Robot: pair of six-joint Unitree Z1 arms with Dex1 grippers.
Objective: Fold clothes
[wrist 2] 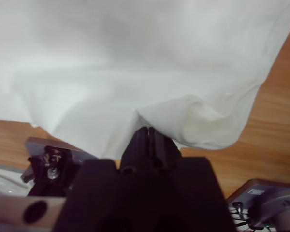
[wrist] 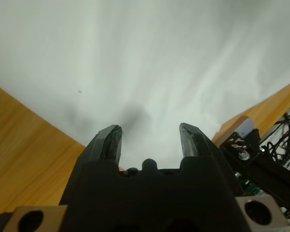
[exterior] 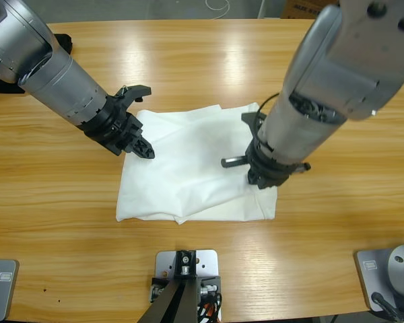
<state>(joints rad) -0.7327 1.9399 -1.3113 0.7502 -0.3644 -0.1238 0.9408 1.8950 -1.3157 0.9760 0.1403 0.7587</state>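
My right gripper (wrist 2: 150, 140): jaws clenched on bunched fold of white T-shirt (exterior: 195, 168), cloth draping over tips in right wrist view. In high view right gripper (exterior: 266, 176) sits on shirt's right part, near its lower right corner. My left gripper (wrist: 150, 140): jaws released, gap between them, nothing held, white cloth just beyond tips. In high view left gripper (exterior: 138, 138) at shirt's upper left edge. Shirt lies folded, rumpled, mid-table (exterior: 54, 222), nearer front edge.
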